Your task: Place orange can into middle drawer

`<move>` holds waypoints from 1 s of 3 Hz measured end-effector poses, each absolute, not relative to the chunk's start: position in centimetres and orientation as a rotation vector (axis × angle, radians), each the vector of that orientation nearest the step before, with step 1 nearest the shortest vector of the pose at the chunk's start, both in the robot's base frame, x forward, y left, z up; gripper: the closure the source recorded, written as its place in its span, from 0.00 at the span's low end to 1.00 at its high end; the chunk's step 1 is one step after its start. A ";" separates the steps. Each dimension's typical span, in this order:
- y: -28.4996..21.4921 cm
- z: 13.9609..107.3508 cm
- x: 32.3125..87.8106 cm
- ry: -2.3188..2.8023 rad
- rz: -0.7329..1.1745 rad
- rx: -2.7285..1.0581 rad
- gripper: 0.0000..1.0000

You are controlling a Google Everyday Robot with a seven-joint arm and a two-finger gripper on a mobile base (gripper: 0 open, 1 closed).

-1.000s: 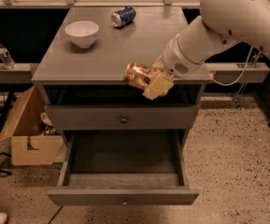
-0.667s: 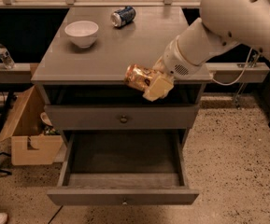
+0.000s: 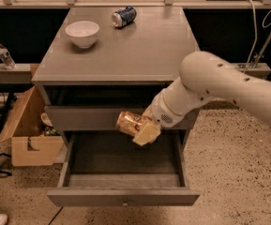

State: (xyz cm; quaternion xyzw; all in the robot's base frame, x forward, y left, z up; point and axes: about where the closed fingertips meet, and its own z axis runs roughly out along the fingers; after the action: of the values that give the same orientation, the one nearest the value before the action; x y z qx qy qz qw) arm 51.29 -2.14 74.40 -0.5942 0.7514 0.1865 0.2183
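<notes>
The orange can [image 3: 127, 122], dented and gold-orange, lies on its side in my gripper [image 3: 143, 130], which is shut on its right end. The white arm reaches in from the right. The can hangs in front of the closed upper drawer front [image 3: 79, 118] and above the back of the middle drawer [image 3: 123, 197], which is pulled wide open with its knob at the front. The drawer's inside shows bare grey wood.
On the grey cabinet top [image 3: 139, 55] stand a white bowl [image 3: 82, 33] and a blue-and-white can [image 3: 124, 17] lying at the back. An open cardboard box [image 3: 29, 130] sits on the floor to the left. A water bottle [image 3: 4, 55] stands at far left.
My gripper has carried the orange can down from the cabinet top's front edge to in front of the upper drawer, over the open middle drawer.
</notes>
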 end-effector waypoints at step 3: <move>-0.9 65.0 50.3 2.190 0.553 -1.604 1.00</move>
State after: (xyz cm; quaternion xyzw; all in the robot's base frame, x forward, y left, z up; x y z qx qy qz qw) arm 50.29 -0.86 64.99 -0.5691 0.7770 0.1960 0.1846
